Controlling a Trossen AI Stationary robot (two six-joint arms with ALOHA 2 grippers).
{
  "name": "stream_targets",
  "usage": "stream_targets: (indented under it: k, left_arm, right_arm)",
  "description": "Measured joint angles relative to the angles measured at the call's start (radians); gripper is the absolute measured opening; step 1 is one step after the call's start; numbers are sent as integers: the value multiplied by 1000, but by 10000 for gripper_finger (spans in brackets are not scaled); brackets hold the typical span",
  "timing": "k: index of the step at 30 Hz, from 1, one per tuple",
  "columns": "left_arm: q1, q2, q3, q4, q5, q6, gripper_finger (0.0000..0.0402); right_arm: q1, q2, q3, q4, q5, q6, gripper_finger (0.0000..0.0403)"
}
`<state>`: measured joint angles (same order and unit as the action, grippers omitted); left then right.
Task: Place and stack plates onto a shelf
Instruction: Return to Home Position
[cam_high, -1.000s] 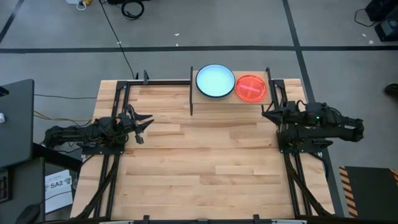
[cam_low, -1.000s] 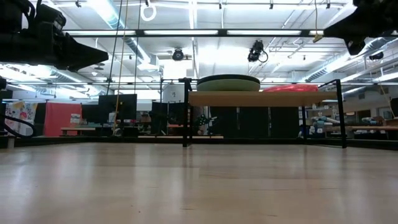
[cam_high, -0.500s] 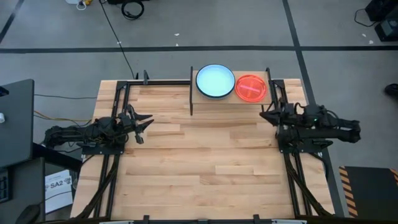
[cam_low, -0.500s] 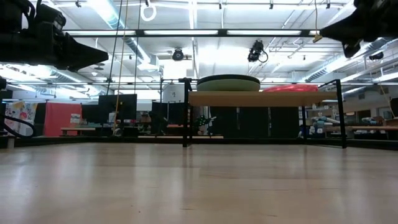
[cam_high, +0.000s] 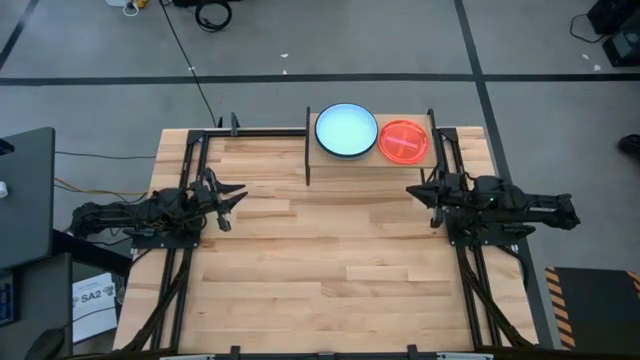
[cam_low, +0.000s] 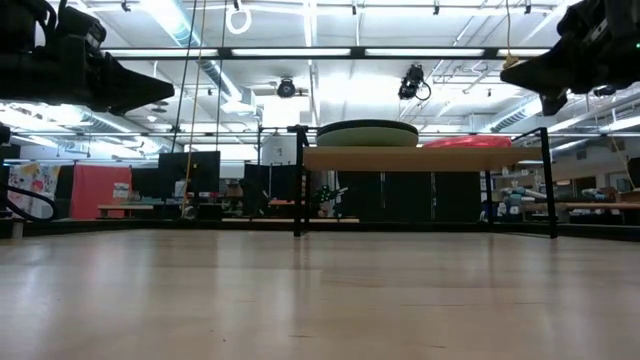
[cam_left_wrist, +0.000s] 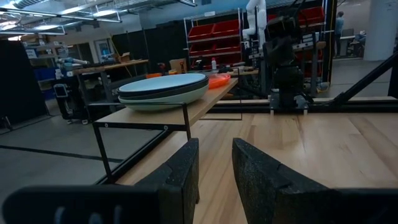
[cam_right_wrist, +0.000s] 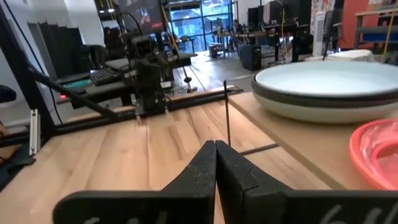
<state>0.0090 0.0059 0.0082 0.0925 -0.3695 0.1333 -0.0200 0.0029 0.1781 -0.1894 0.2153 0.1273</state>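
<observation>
Change over the last second: only the right arm (cam_high: 505, 201) has moved. It has swung off the shelf's near right corner, its tip drifting toward the bench middle and sinking a little in the low view. The left arm (cam_high: 140, 213) sits folded at the left edge, unmoved, and both stacks are unmoved. Reading: stacking looks finished and this is the retreat to rest; nothing is left to carry. Bench (cam_high: 320, 270): pale butcher-block strips, matte, flat, with no plate on it in the high view. Shelf (cam_high: 374, 161): a thin light-wood board on thin black legs, at the bench's far edge, right of centre. All visible plates are on it, in two stacks side by side, rims near or touching; I cannot tell which. Large stack (cam_high: 346, 130): opaque, smooth, shallow rounds, light blue on top, black beneath, pale green lowest. Small stack (cam_high: 403, 141): glossy translucent plastic, red on top; lower colours are not separable from above. Right pincer (cam_right_wrist: 215, 144): flat faces pressed together, holding nothing. Left pincer (cam_left_wrist: 215, 145): textured dark pads a narrow gap apart, holding nothing.
</observation>
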Motion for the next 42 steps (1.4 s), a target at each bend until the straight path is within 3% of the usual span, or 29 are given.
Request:
stream_targets:
  k: [19, 42]
  left_arm:
    - [0, 0, 0, 0, 0, 0, 103]
    - [0, 0, 0, 0, 0, 0, 103]
  right_arm:
    - [0, 2, -139, 147, -3, 9, 12]
    - [-1, 2, -144, 159, -10, -25, 12]
